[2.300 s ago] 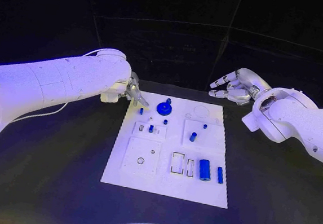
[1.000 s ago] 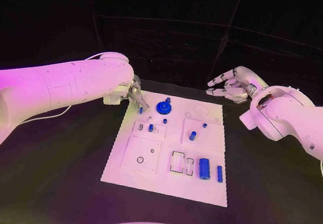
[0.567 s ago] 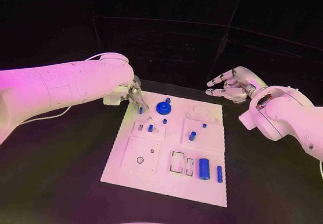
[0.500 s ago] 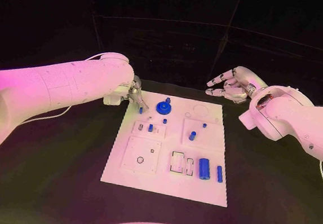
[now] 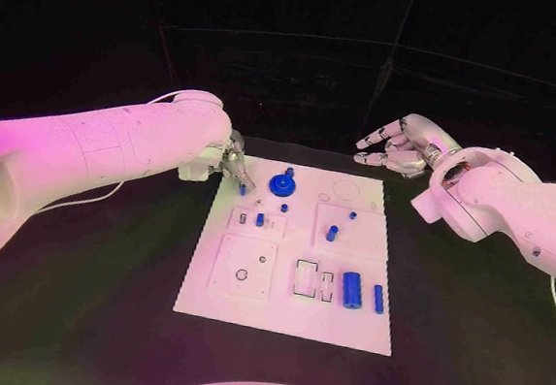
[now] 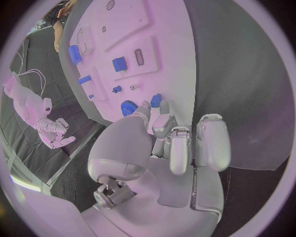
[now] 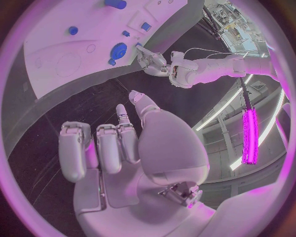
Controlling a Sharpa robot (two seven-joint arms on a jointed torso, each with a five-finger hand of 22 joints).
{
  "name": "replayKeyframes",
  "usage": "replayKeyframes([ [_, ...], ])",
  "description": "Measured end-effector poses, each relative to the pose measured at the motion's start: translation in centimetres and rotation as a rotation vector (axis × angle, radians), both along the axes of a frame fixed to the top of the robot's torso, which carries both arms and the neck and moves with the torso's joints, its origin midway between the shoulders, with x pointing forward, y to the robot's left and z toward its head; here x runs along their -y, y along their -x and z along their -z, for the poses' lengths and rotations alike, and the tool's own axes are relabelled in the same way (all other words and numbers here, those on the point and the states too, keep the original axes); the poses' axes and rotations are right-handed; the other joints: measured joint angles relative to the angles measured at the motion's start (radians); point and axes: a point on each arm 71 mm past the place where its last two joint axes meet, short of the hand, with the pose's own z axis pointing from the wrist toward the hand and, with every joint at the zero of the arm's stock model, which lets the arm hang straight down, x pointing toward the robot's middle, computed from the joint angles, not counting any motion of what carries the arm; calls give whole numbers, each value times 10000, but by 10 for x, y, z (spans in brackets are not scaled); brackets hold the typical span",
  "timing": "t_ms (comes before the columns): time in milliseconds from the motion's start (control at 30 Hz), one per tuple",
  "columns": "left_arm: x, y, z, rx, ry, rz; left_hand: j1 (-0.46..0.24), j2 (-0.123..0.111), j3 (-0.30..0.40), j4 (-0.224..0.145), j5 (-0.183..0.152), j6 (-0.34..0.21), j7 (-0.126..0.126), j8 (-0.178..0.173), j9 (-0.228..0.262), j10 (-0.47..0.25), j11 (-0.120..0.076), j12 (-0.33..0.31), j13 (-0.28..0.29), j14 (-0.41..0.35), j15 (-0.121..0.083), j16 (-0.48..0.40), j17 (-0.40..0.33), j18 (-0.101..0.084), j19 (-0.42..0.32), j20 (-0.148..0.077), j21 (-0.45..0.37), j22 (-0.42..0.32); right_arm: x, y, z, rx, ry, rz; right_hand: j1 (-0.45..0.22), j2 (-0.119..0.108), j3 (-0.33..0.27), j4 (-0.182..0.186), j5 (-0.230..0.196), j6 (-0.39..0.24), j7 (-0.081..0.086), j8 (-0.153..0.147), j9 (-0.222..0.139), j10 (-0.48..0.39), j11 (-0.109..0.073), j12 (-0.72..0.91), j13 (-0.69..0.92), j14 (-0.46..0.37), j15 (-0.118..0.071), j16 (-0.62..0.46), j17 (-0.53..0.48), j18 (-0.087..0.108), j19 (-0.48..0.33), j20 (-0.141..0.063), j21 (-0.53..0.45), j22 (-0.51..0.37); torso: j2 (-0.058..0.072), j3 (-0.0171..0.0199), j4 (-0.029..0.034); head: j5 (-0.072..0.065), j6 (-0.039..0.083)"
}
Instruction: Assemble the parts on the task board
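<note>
Two robot hands: your left robot hand (image 5: 231,168) reaches for a small blue part (image 5: 242,188) at the task board (image 5: 284,319); lower it straight. Your right robot hand (image 5: 396,145), spread, waits.

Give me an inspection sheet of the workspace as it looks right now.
Surface: black table, bare around the board.
Job's things: white task board at centre; blue parts lying and standing on it.
Clutter: nothing seen.
Hands: left hand at the board's far left corner, reaching for a small blue part; right hand raised beyond the far right corner, holding nothing.
Cables: white cable beside the left arm.
Surroundings: dark.
</note>
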Motion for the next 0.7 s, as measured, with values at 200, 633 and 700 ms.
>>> replayKeyframes([
  [200, 0, 0, 0, 8, 53, 17, 745, 492, 451, -452, -1, 36, -37, 38, -31, 11, -98, 0, 0, 0, 0, 0, 0, 0, 32, -32, 0, 43, 0, 0, 0, -8, 2, -14, 0, 0, 0, 0, 0, 0, 0, 0, 0, 0, 0, 0, 0, 0, 0, 0, 0, 0, 0, 0, 0, 0, 0, 0, -3, 13, 1],
  [633, 1, 1, -1, 141, 768, -33, 1705, 706, 1827, -706, 28, -170, -17, 8, -146, -38, -139, -52, -103, 0, -75, 0, 0, 0, 68, -68, 39, 108, 0, 0, 0, -12, 6, -15, 0, 0, 0, 0, 0, 0, 0, 0, 0, 0, 0, 0, 0, 0, 0, 0, -1, 0, 0, 0, 0, 0, 0, 0, -5, 24, -22],
  [700, -1, 2, -1, 168, 883, -61, 1563, 566, 1975, -570, 28, -170, -16, 132, -137, -38, -138, -69, -123, -1, -75, 0, 0, -1, 68, -68, 39, 119, 0, 0, 0, -12, 7, -13, 0, 0, 0, 0, 0, 0, 0, 0, 0, 0, 0, 0, 0, 0, 0, 0, -1, 0, 0, 0, 0, 0, 0, 0, 2, 30, -23],
])
